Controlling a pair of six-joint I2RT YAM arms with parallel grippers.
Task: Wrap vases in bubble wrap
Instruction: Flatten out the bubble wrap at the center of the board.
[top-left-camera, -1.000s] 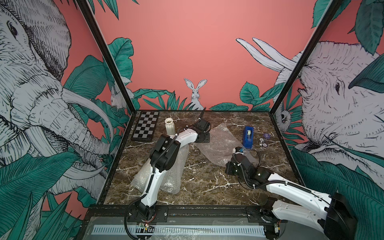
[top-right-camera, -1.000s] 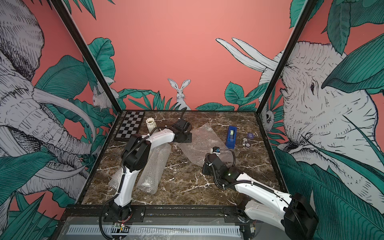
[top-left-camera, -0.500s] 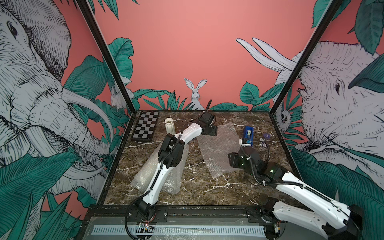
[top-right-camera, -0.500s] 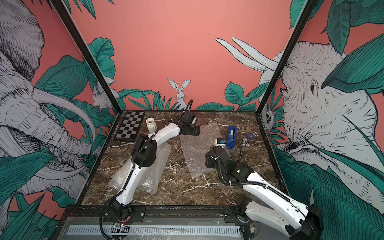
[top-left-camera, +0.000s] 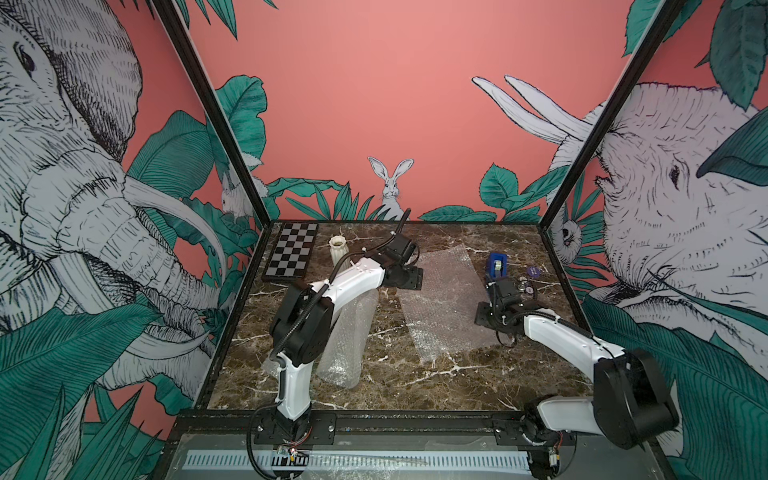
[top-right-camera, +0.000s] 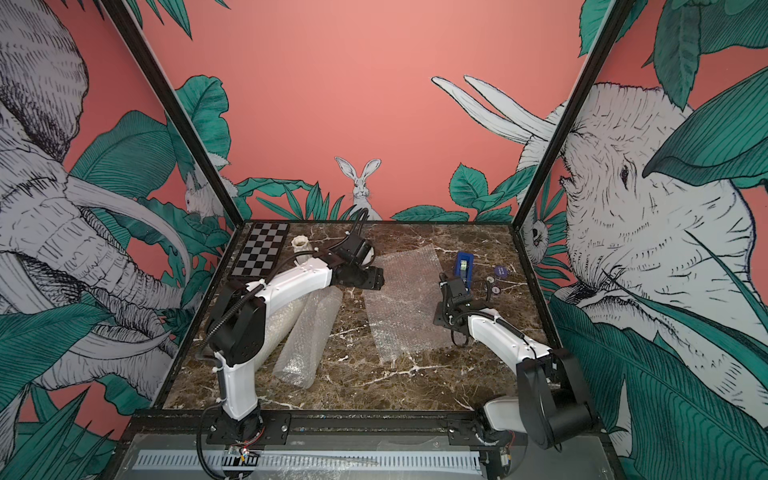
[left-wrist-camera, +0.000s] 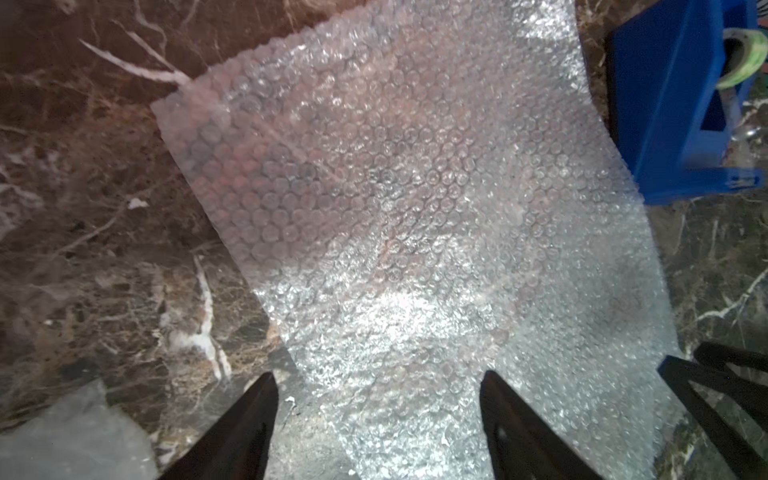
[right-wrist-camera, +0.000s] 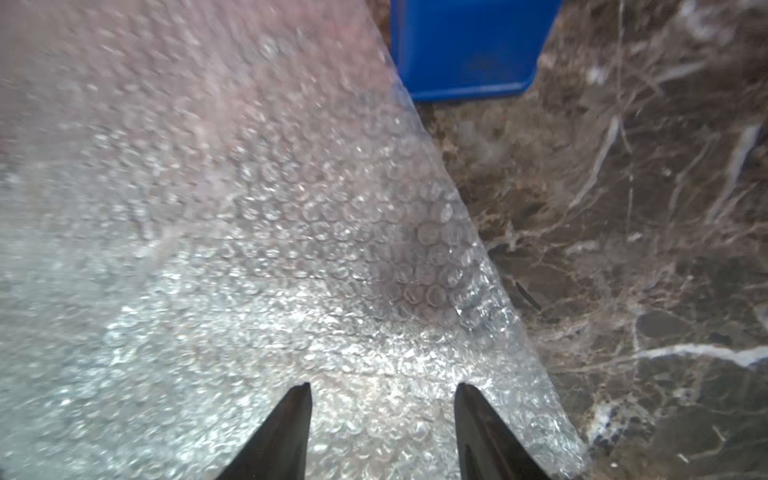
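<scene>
white vase partly behind left arm, bubble wrap rolls' insides unclear

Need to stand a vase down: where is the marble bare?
Bare: near middle of the marble table, between wrapped rolls, the flat bubble wrap sheet and front rail. Crowded: far right by the blue tape dispenser; far left by chequered board and fluted vase.

Both top views look down from high over the near edge toward the back wall, covering the whole table (framing nearly identical); each wrist camera sits close above the bubble wrap sheet. The wrist views share that sheet and the tape dispenser.
</scene>
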